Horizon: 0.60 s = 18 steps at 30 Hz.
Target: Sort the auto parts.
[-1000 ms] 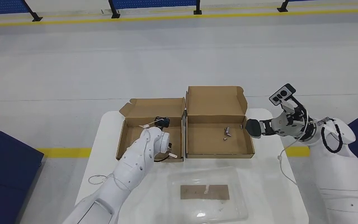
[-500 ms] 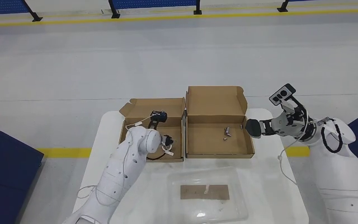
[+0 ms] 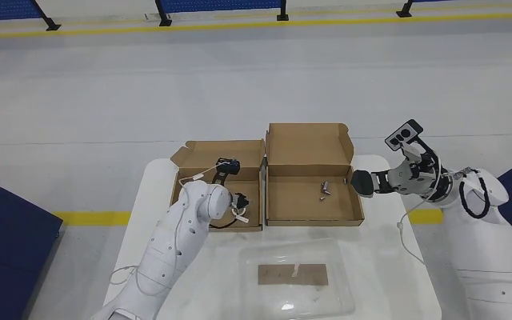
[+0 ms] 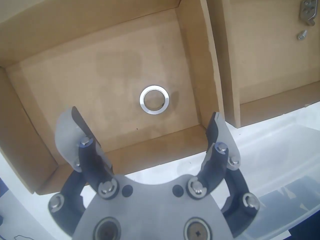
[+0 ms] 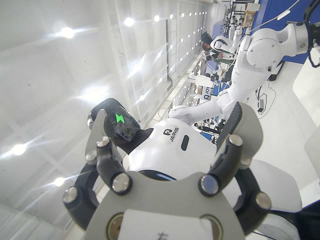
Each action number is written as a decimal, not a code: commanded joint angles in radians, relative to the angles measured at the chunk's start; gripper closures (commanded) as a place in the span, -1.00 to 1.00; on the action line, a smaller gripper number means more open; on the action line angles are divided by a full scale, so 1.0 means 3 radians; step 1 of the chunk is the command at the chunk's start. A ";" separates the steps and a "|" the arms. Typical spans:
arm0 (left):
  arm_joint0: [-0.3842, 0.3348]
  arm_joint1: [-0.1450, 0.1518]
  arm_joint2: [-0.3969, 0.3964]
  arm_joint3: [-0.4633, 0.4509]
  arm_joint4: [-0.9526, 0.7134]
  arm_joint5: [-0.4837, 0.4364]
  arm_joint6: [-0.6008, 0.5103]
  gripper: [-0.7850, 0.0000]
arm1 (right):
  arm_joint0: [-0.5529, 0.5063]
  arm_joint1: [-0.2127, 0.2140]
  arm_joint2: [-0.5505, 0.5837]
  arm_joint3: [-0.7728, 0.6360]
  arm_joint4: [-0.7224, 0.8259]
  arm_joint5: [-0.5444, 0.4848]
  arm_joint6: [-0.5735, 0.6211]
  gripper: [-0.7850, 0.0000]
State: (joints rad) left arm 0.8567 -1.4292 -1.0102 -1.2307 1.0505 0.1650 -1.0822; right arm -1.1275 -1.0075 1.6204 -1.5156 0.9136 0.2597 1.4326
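Evidently sorted by kind: the metal ring (image 4: 141,99) lies flat in the left cardboard box (image 4: 75,76), bracket (image 4: 308,8) and bolt (image 4: 302,35) in the right box (image 4: 262,63); the left hand (image 4: 144,116) hangs above the ring, wide open and empty, and the right hand (image 5: 168,112) is open and empty too

Robotics test hall: pale floor (image 3: 240,80) marked with a yellow line (image 3: 88,217), high ceiling (image 5: 45,81) with rows of lamps (image 5: 67,32), another white robot (image 5: 221,45) beyond.
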 commanded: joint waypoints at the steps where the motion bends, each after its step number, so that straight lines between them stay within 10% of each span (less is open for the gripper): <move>1: 0.0074 0.0016 -0.0147 -0.0167 -0.0200 0.0024 0.0041 -1.00 | 0.0000 0.0000 0.0000 0.0000 0.0000 0.0000 0.0000 -1.00; 18: 0.1452 0.0168 -0.1300 -0.2228 -0.2004 0.0071 0.0135 -1.00 | 0.0000 0.0000 0.0000 0.0000 0.0000 0.0000 0.0000 -1.00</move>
State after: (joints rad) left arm 1.2612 -1.3810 -1.3791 -1.8634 0.4950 0.1985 -1.0493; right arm -1.1275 -1.0075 1.6204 -1.5156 0.9136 0.2597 1.4326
